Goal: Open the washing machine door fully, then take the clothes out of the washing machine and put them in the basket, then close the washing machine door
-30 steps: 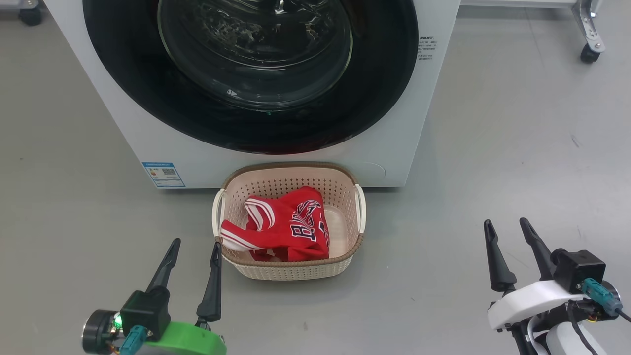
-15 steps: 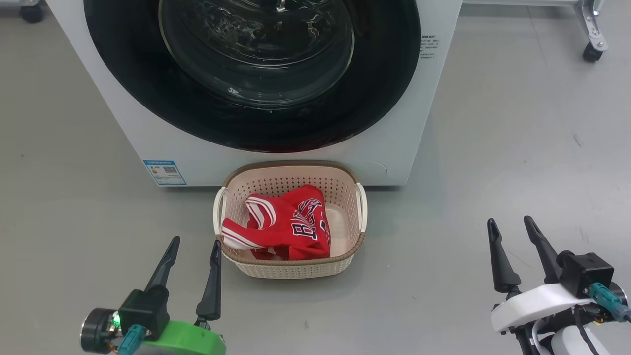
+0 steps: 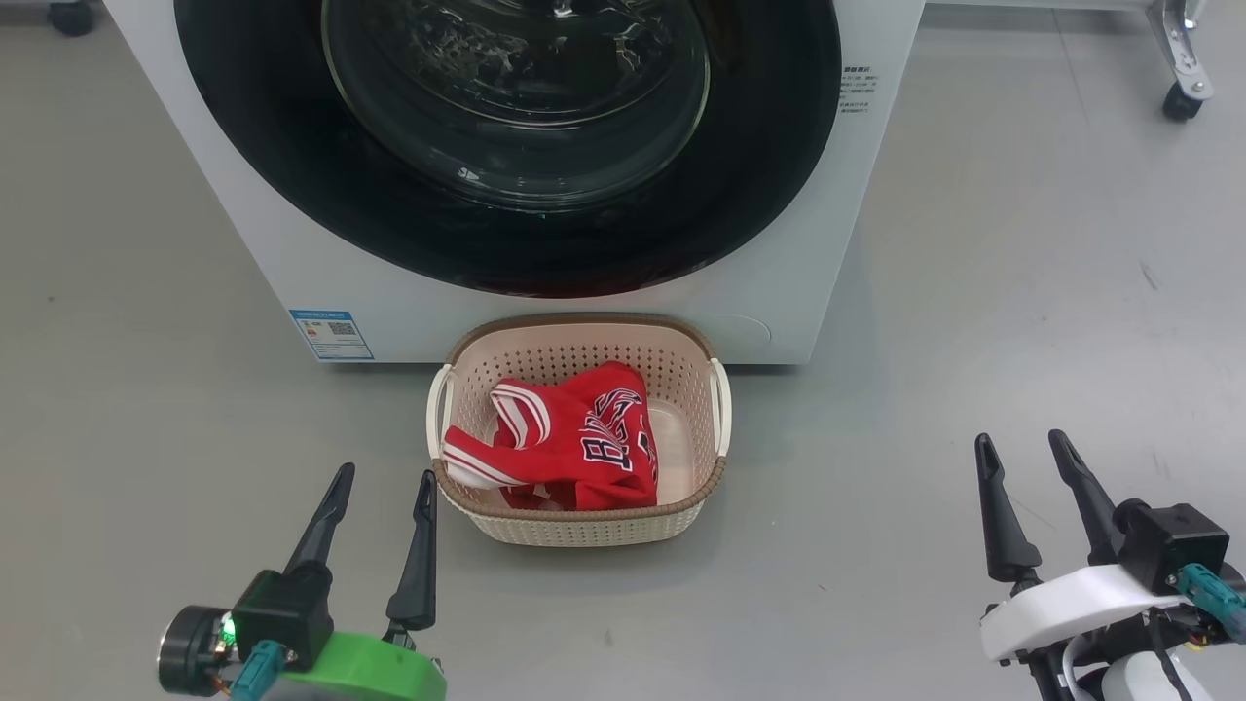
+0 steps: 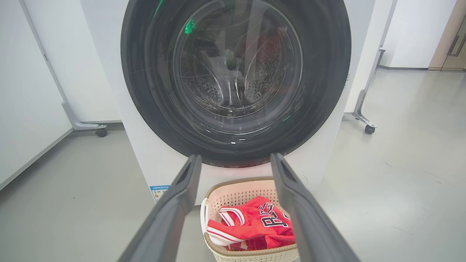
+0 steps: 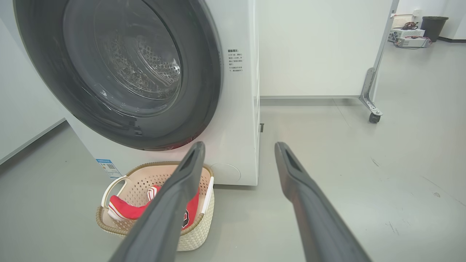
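item: washing machine [image 3: 292,273], white, standing on the grey floor [image 3: 973,292]. its washing machine door [image 3: 769,185], glossy black, lies flush against the front, shut.
item: basket [image 3: 574,528], on the floor just before the machine's foot, below the door. contents: clothes [image 3: 574,448], red with white trim, heaped toward its left side.
item: left tool [image 3: 386,472], fingers wide apart, holding nothing. one fingertip is just beside the basket's near left corner, clear of the clothes.
item: right tool [image 3: 1020,438], fingers wide apart, empty, over bare floor well apart from the basket on its right.
change in the last second: the whole head view has slid slightly, so the camera moved. machine, basket and clothes have kept their places, and both tools remain wide.
judgement: all three steps look done. no cloth can be made out through the door glass.
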### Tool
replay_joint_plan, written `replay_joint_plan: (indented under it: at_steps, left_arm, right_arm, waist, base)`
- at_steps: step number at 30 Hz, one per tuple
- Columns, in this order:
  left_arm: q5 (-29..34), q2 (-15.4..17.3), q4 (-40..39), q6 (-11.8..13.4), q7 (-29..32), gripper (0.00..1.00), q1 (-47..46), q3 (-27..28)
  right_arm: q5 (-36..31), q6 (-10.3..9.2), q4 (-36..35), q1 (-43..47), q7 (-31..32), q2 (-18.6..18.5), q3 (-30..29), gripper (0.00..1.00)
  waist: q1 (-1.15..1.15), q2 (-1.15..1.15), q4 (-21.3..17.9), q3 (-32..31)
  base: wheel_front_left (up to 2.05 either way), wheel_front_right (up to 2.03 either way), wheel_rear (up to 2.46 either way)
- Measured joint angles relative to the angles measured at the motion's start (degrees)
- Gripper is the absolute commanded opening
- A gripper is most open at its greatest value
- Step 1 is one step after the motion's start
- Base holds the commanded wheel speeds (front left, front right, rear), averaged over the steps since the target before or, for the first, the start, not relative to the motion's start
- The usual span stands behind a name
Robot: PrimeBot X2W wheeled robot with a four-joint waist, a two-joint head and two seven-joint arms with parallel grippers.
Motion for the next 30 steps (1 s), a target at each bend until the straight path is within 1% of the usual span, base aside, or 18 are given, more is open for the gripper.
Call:
replay_joint_plan:
  at_steps: [12,13,18,22,25,28,30]
  left_arm:
    - [0.08,-0.12,-0.07,0.01,0.0,1.0,0.04,-0.01]
    - [0.05,-0.16,0.14,0.0,0.0,0.0,0.03,-0.08]
    - [0.04,-0.83,3.42,0.0,0.08,0.0,0.88,-0.84]
    - [-0.91,-0.91,3.33,-0.07,0.08,0.0,1.68,-0.91]
    - [-2.93,-0.98,2.97,-0.35,0.08,0.0,2.01,-0.89]
    - [-4.91,-1.11,2.75,-0.9,0.08,0.0,2.07,-0.74]
    - [-6.94,-1.26,2.71,-1.08,0.08,0.0,2.08,-0.48]
  right_arm:
    - [0.02,-0.09,-1.71,1.01,1.2,-0.08,-0.15,1.0]
    - [0.0,-0.04,-1.55,1.26,1.48,0.04,-0.12,0.0]
    - [0.0,-0.02,1.47,2.41,1.49,1.97,0.66,0.0]
    - [1.02,0.07,1.66,2.93,1.49,2.33,0.7,0.0]
    - [3.0,0.56,1.64,2.93,1.49,2.46,0.59,0.0]
    - [5.14,0.58,1.63,2.93,1.76,2.8,0.2,0.0]
    - [7.02,1.05,1.63,2.93,2.09,2.99,-0.22,0.0]
  waist:
    - [0.0,0.0,0.11,-0.27]
    - [0.0,0.0,0.14,-0.3]
    - [0.0,0.0,0.14,-0.3]
    - [0.0,0.0,0.1,-0.32]
    - [0.0,0.0,-0.02,-0.44]
    - [0.0,0.0,-0.19,-0.65]
    - [0.0,0.0,-0.31,-0.8]
  base:
    - [0.0,0.0,0.0]
    - [0.0,0.0,0.0]
    - [0.0,0.0,0.0]
    - [0.0,0.0,0.0]
    - [0.0,0.0,0.0]
    - [0.0,0.0,0.0]
    - [0.0,0.0,0.0]
